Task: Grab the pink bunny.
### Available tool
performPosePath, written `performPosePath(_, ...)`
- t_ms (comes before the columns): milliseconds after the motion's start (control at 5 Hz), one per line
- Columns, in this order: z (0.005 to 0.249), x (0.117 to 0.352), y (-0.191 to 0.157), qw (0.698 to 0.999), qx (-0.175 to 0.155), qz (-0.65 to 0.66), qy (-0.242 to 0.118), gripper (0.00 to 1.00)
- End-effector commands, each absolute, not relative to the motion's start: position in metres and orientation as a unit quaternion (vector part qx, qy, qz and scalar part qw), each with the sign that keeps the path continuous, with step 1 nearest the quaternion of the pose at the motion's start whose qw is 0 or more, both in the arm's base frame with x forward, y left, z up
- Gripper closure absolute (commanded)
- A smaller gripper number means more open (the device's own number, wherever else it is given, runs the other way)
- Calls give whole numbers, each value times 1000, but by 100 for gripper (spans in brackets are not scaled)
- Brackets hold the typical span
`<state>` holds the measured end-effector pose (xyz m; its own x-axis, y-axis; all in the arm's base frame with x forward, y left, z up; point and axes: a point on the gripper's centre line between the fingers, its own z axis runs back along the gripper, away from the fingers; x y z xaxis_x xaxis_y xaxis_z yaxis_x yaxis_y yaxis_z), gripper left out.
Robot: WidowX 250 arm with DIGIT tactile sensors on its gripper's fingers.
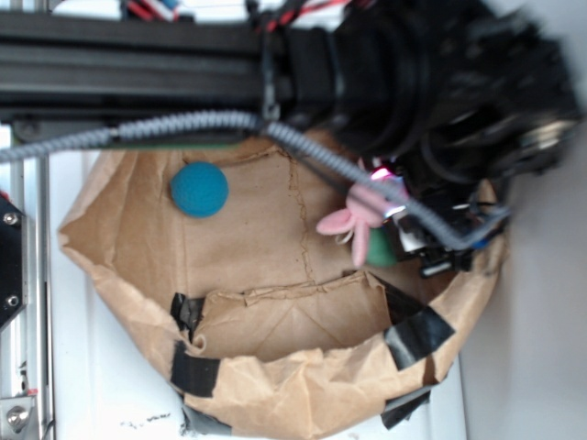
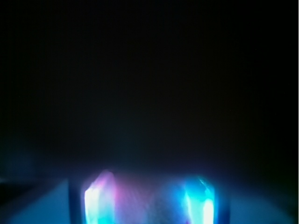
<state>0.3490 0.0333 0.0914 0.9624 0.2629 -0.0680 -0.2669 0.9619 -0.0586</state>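
- The bunny (image 1: 351,218) is at the right side of a brown paper bag (image 1: 275,367), its pink ears splayed leftward.
- The gripper (image 1: 393,203) is right at the bunny's upper right, touching or overlapping it; whether the jaws are closed on it I cannot tell.
- The wrist view is nearly black, with two glowing fingers (image 2: 98,200) and a pale pinkish blur between them.
- A green ball (image 1: 381,252) peeks out just below the bunny.
- A blue ball (image 1: 199,189) lies well apart to the left.

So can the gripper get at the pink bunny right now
Probably yes. The gripper is already right at the pink bunny, nothing between them. Whether it is closed on it I cannot tell; the wrist view is dark.
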Motion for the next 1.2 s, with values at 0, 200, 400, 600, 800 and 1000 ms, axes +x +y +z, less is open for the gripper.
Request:
performPosePath(0, 159, 342, 55, 990, -41, 131, -16, 100)
performPosePath(200, 165, 324, 53, 992, -42, 120, -28, 100)
performPosePath(400, 182, 301, 62, 993, -69, 94, -35, 100)
performPosePath(600, 186, 304, 75, 993, -78, 79, -51, 100)
performPosePath(800, 190, 290, 78, 992, -74, 80, -71, 100)
performPosePath(1000, 184, 285, 75, 992, -65, 72, -84, 100)
